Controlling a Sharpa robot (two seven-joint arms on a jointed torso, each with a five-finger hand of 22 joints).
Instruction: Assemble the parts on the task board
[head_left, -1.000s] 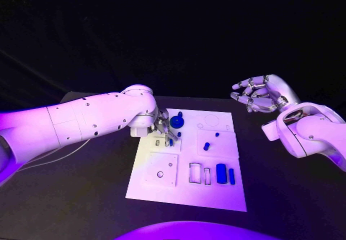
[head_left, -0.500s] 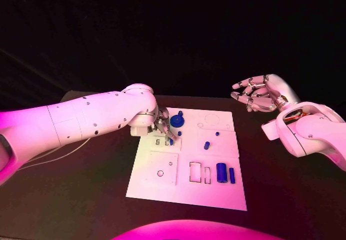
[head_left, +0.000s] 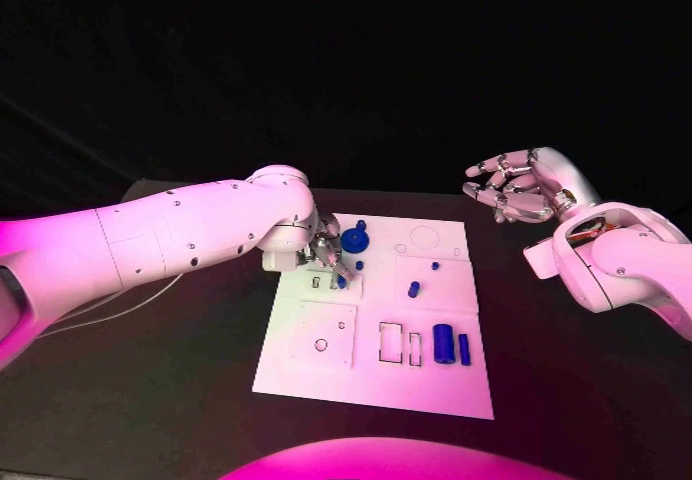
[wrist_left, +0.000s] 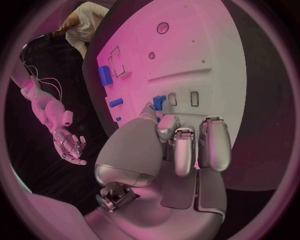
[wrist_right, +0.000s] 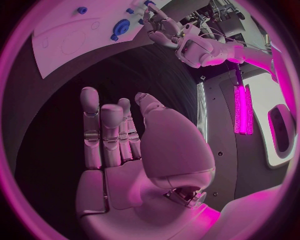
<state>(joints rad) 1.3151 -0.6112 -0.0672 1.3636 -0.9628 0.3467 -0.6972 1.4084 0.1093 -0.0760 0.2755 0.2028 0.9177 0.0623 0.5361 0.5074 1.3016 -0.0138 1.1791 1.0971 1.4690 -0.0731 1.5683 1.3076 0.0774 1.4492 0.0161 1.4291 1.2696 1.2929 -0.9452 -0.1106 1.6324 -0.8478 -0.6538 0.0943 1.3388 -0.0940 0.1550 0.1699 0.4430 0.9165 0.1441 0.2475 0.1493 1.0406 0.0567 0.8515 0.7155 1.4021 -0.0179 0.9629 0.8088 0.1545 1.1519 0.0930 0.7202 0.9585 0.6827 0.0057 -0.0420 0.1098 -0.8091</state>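
A: Where is the left hand (head_left: 326, 252)?

B: Low over the far left part of the task board (head_left: 329, 375), fingertips down at a small blue part (head_left: 342, 282) beside 2 little slots. In the left wrist view the fingers (wrist_left: 186, 145) curl toward that same blue part (wrist_left: 159, 102) — whether they pinch it or only touch it, I cannot tell.

A: And the right hand (head_left: 516, 187)?

B: Raised off the board's far right corner, over the black table (head_left: 188, 330), holding nothing — fingers (wrist_right: 103, 131) loosely bent and apart.

A: The other parts?

B: A round blue part (head_left: 355, 242) lies just beyond the left hand, a small peg (head_left: 413, 291) stands mid-board, and 2 blue parts lie side by side toward the near right.
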